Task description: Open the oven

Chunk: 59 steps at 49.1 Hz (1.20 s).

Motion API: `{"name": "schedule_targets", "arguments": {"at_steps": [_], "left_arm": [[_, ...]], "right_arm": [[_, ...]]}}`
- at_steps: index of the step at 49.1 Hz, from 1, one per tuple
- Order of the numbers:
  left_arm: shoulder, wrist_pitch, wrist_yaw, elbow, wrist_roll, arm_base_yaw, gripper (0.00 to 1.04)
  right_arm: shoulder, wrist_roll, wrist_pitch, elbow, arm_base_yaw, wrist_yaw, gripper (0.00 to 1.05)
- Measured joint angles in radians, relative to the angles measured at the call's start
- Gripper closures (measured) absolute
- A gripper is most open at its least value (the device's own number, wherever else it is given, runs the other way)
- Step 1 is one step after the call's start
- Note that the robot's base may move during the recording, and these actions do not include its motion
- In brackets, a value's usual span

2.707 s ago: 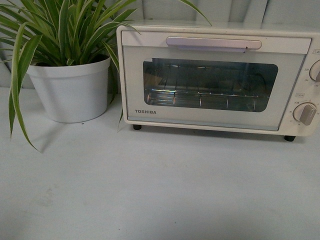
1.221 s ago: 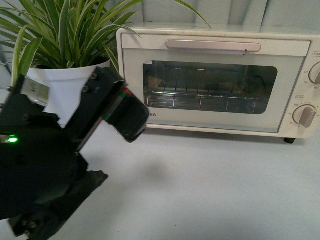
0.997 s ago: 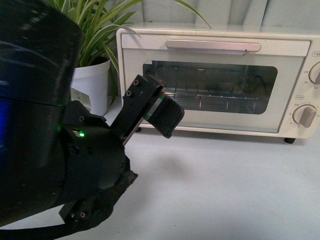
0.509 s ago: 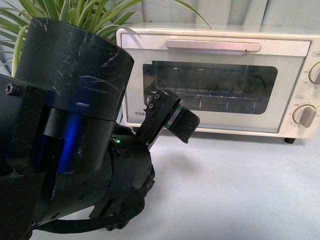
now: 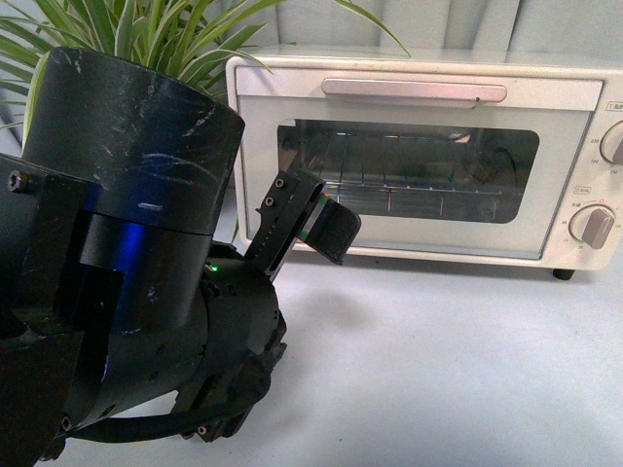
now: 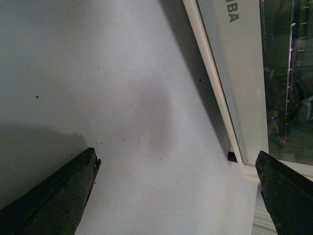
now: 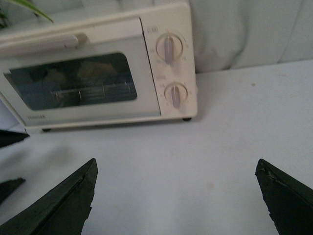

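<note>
Oven [image 5: 428, 233] stands at far side of desk [image 5: 438, 360], door shut. Bar handle [image 5: 414, 89] runs along door's top edge; knobs [image 5: 594, 222] sit on right panel. Plant [image 5: 165, 29] just beside oven, on left. Left arm [image 5: 127, 243] fills near left of front view. Left end effector [image 6: 176, 157] hovers over desk before door's lower left corner, fingers spread wide; seems clear of door, though contact is hard to judge. Right end effector [image 7: 176, 164] well back from oven, fingers likewise wide apart, facing door and knobs.
</note>
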Motion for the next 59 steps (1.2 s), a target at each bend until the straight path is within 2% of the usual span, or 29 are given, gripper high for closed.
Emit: {"name": "schedule_targets", "arguments": {"at_steps": [5, 8, 24, 34, 59], "left_arm": [[0.0, 0.0, 0.0, -0.001, -0.009, 0.003, 0.06], [0.0, 0.0, -0.001, -0.002, -0.01, 0.005, 0.06], [0.0, 0.001, -0.005, -0.003, -0.012, 0.008, 0.06], [-0.003, 0.001, -0.008, -0.006, -0.013, 0.016, 0.06], [-0.007, 0.001, -0.018, -0.011, -0.016, 0.019, 0.06]], "right_arm": [[0.231, -0.018, 0.133, 0.132, 0.062, 0.043, 0.09], [0.36, -0.029, 0.161, 0.219, 0.099, 0.07, 0.09], [0.77, -0.01, 0.042, 0.613, 0.235, 0.159, 0.09], [0.916, 0.056, -0.057, 0.779, 0.245, 0.182, 0.09], [1.053, 0.091, -0.097, 0.901, 0.24, 0.223, 0.09]]}}
